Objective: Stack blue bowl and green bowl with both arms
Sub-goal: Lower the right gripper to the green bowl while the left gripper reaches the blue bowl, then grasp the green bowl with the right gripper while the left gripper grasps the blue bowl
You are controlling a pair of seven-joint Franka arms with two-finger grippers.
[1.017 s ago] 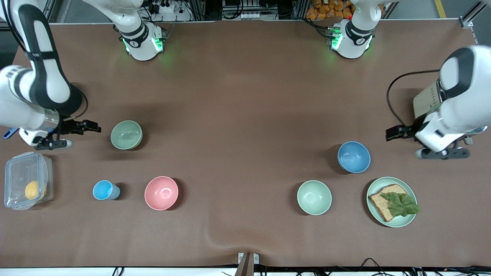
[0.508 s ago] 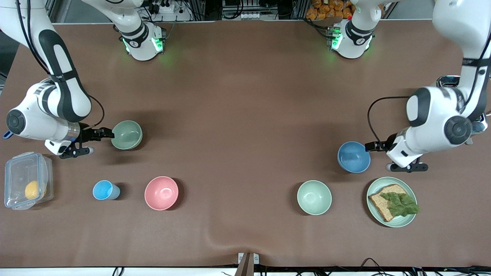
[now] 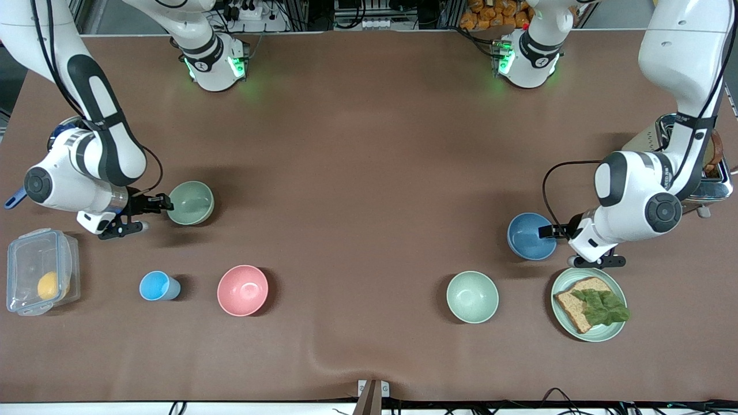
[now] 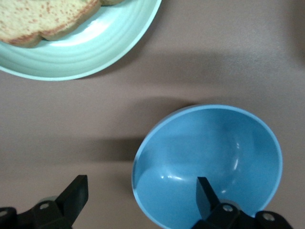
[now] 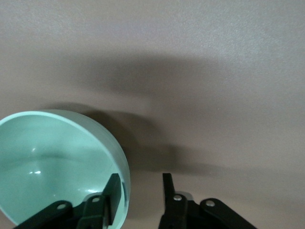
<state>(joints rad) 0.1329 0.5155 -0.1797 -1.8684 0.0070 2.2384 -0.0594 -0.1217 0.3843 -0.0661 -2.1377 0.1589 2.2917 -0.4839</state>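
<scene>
Right end effector (image 5: 140, 188) half-closed astride green bowl (image 3: 191, 202) rim; left end effector (image 4: 140, 191) wide astride blue bowl (image 3: 530, 236) rim.

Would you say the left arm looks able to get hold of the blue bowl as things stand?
Probably yes: the left end effector is open and straddles the rim of the blue bowl, one finger inside, one outside, nothing between.

The brown matte tabletop (image 3: 357, 173) carries a round sage-green plastic bowl (image 3: 191, 203) toward the right arm's end. Nearer the front camera lie a clear lidded plastic container (image 3: 40, 271), a small light-blue cup (image 3: 158, 286) and a round pink bowl (image 3: 243, 290). Toward the left arm's end sit a round medium-blue plastic bowl (image 3: 529, 236), a pale mint-green bowl (image 3: 472, 297), a mint-green plate (image 3: 611, 331) and a metal toaster (image 3: 712, 178).
</scene>
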